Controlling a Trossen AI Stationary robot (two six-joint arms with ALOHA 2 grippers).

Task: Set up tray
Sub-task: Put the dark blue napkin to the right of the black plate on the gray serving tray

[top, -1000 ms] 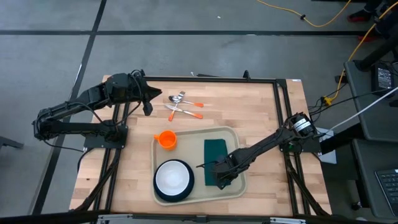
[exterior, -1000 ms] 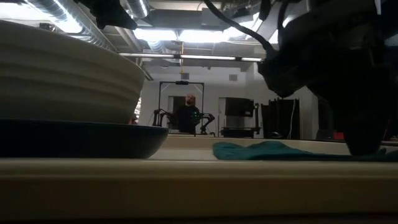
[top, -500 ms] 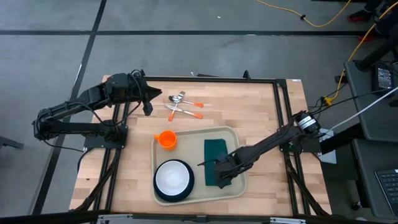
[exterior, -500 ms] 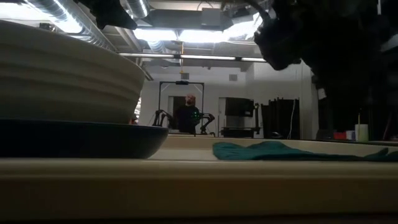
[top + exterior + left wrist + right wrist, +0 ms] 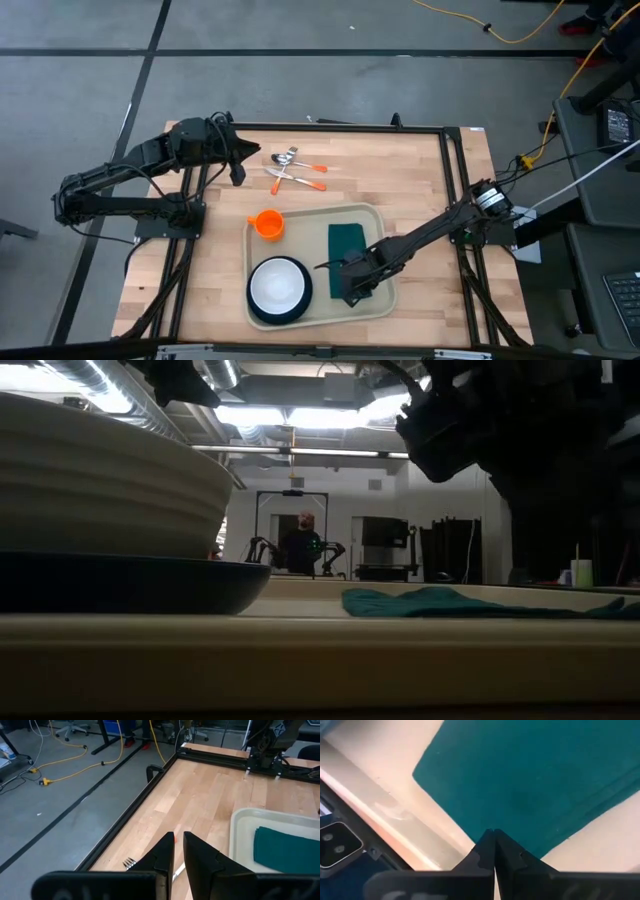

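The beige tray [image 5: 310, 232] lies on the wooden table near its front edge. On it a white bowl [image 5: 278, 284] sits in a dark plate [image 5: 256, 308] on the left, and a dark green napkin [image 5: 346, 246] lies flat on the right. My right gripper [image 5: 338, 287] hangs shut just above the napkin's near end [image 5: 530, 785], touching nothing. An orange cup [image 5: 267, 224] stands in the tray's far left corner. My left gripper [image 5: 238, 168] waits raised at the far left, its fingers [image 5: 165, 855] nearly together and holding nothing.
A spoon and a fork with orange handles [image 5: 296, 171] lie crossed on the table beyond the tray, close to my left gripper. Black frame rails [image 5: 455, 190] run along the table's sides. A person stands far off in the room [image 5: 303, 545].
My right gripper has risen off the napkin's near end, staying shut; in the low view its dark fingers no longer stand on the cloth. The napkin lies flat where it was.
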